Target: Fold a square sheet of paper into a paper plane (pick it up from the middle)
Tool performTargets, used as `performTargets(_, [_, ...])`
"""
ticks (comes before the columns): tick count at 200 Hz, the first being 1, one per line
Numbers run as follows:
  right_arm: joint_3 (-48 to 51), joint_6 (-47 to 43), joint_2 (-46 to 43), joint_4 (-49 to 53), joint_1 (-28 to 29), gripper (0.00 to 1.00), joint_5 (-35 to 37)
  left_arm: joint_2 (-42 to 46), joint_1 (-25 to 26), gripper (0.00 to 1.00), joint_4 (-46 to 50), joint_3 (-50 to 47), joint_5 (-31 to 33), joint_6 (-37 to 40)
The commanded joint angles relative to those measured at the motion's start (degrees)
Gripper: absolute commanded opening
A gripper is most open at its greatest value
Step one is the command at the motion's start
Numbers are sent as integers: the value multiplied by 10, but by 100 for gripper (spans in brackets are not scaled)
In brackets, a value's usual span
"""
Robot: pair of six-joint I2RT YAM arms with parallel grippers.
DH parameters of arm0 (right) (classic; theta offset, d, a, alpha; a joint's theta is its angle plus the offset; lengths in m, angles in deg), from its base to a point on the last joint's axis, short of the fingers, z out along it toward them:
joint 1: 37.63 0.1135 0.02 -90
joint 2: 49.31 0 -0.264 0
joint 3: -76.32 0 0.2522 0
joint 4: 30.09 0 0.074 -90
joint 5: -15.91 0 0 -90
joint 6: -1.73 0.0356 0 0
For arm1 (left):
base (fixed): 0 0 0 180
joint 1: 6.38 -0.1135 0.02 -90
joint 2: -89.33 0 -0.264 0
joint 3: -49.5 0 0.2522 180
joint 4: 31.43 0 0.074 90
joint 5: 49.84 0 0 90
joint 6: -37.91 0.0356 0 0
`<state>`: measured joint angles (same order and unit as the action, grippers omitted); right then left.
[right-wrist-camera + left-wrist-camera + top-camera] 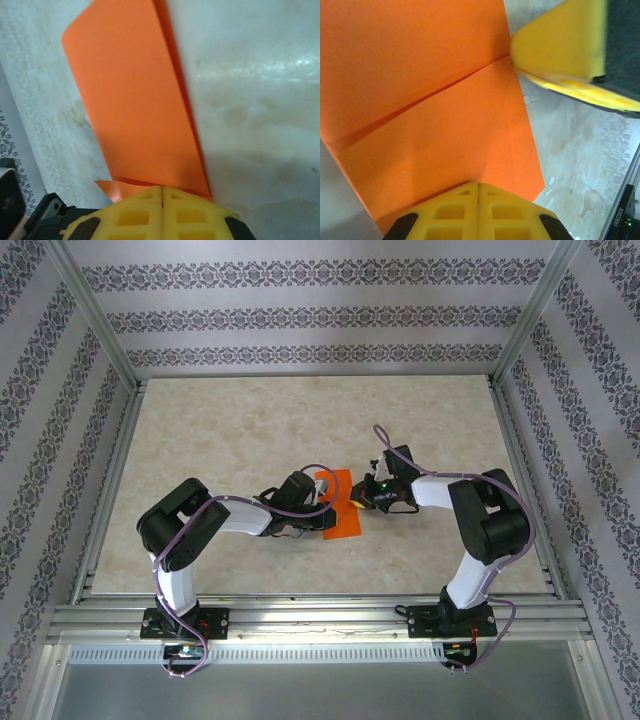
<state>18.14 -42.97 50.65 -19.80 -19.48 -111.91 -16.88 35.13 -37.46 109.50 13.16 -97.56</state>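
The bright orange sheet of paper (343, 512) lies near the middle of the table (200, 440), partly folded rather than flat. A sharp crease (420, 102) runs slantwise across its plain surface. Seen from the right wrist it looks doubled over, two layers meeting along one long edge, though blur leaves that unsure.

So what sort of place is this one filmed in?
Probably a purpose-built robot test booth: aluminium framing boxes in a marble-look tabletop, patterned wall panels close three sides, and both arm bases are bolted to a metal rail.
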Motion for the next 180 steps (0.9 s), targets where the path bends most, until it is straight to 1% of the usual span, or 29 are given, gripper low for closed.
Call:
performTargets(1, [-8, 12, -13, -2, 17, 3, 16, -9, -2, 0, 71, -26, 1, 4])
performTargets(21, [-12, 14, 7, -8, 31, 3, 16, -10, -2, 0, 70, -28, 1, 4])
performTargets(41, [-6, 16, 31, -12, 33, 3, 27, -11, -2, 0, 69, -29, 1, 4])
performTargets(93, [14, 8, 64, -28, 0, 3, 28, -10, -2, 0, 70, -33, 0, 5])
performTargets(117, [17, 7, 43, -26, -15, 4, 23, -9, -2, 0, 69, -34, 1, 5])
performTargets(142, [18, 11, -3, -20, -18, 4, 24, -10, -2, 0, 61, -38, 1, 0])
performTargets(160, [21, 18, -33, -21, -11, 4, 27, -13, -2, 0, 60, -37, -2, -2])
performTargets(180, [22, 25, -41, -28, 4, 5, 27, -13, -2, 0, 62, -37, -2, 0])
